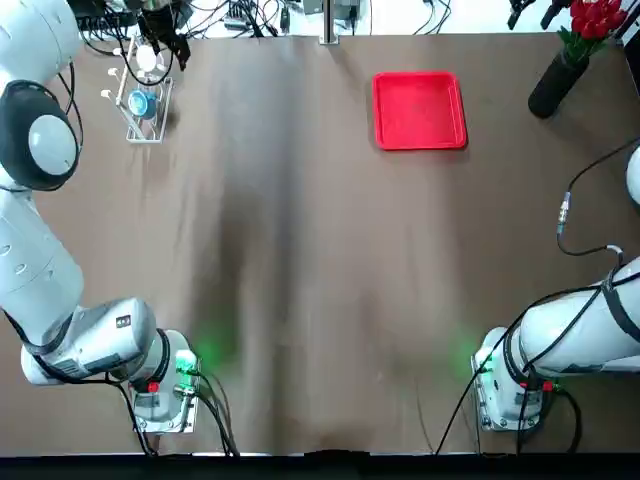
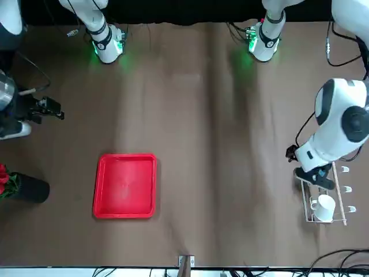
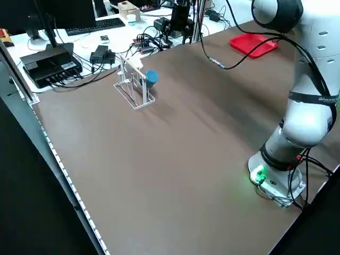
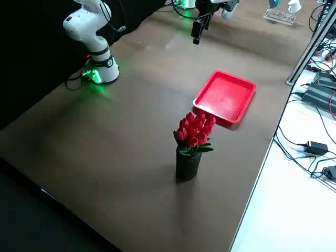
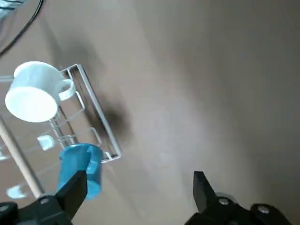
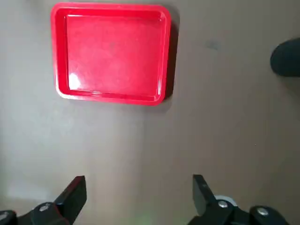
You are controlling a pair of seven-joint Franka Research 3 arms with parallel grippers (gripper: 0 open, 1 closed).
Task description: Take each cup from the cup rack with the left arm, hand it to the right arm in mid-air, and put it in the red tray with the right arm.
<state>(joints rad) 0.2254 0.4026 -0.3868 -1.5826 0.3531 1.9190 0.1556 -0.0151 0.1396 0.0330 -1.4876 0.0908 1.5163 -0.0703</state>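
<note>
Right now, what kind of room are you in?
It looks like a robot lab or workshop. There are two robot arms, a left one and a right one, at a brown table, with a desk of wires and a keyboard beside it.

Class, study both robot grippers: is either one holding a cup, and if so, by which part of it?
Nothing is held: the left gripper is open above the cup rack, and the right gripper is open too.
</note>
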